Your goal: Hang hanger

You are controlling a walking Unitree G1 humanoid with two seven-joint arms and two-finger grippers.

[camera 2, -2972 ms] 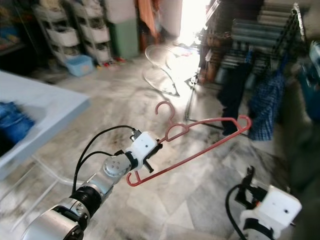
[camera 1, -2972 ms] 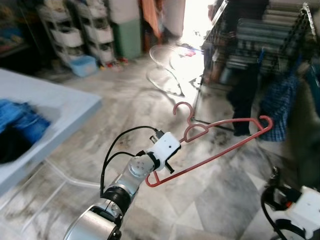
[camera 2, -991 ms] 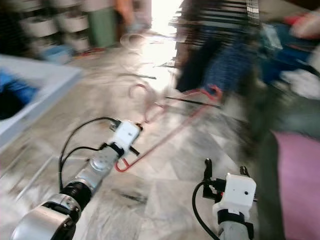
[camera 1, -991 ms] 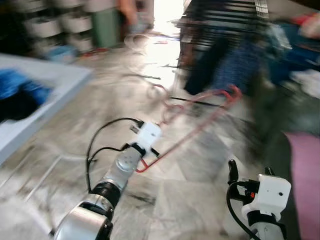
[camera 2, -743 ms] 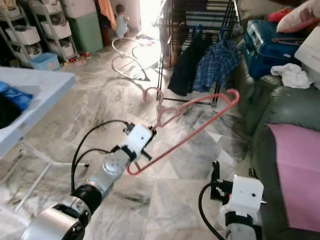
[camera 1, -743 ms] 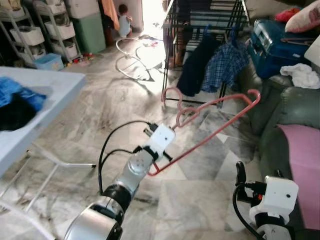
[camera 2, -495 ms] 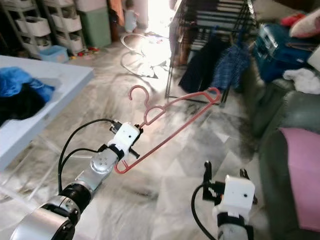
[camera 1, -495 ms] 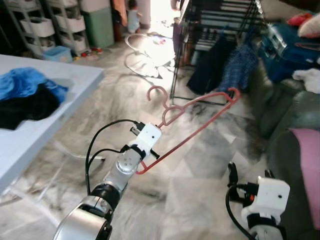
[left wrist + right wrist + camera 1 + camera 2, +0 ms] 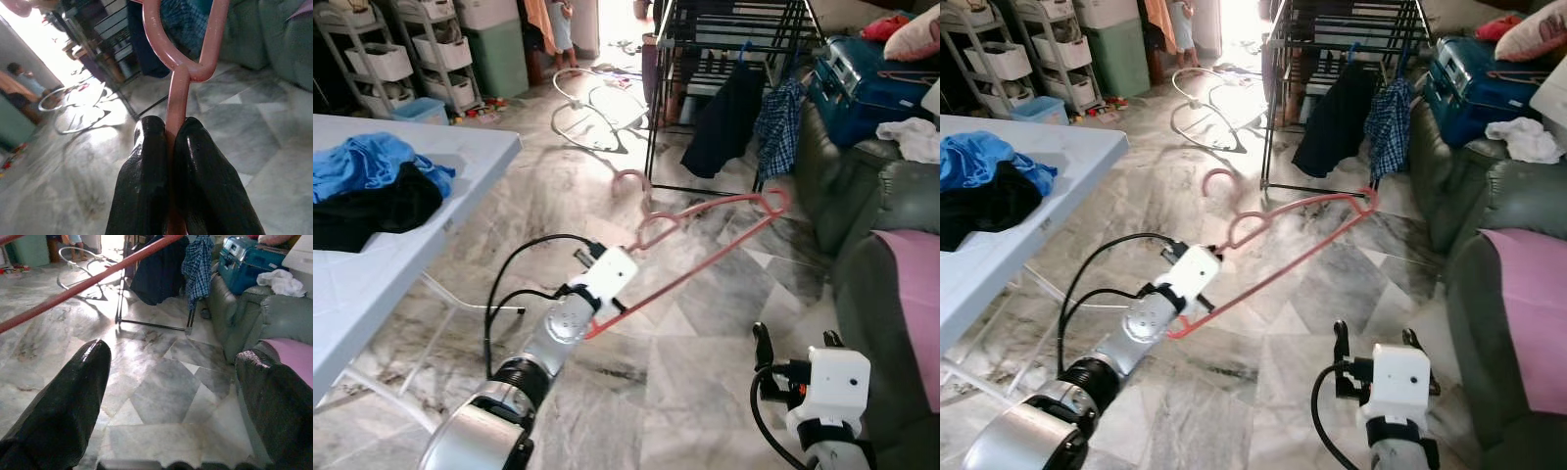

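Note:
A pink plastic hanger [image 9: 705,262] is held out over the marble floor, its hook [image 9: 631,181] pointing toward the black drying rack [image 9: 705,29] ahead. My left gripper [image 9: 168,129] is shut on the hanger's upper arm, close to the loop below the hook, the bar pinched between both black fingers. A dark garment [image 9: 722,108] and a checked shirt [image 9: 781,117] hang on the rack. My right gripper [image 9: 171,352] sits low at the right, open and holding nothing, with the hanger's bar crossing above it.
A white table [image 9: 460,157] with blue and black clothes [image 9: 372,181] stands at the left. A green sofa [image 9: 891,215] and a blue bag [image 9: 862,73] line the right. A white wire frame [image 9: 597,103] lies on the floor, and a person [image 9: 560,24] stands by the doorway.
The view has swung and steadied, with the rack now ahead and the table nearer on the left. The hanger stays in my left gripper and sits at about the same height. My right gripper stays open.

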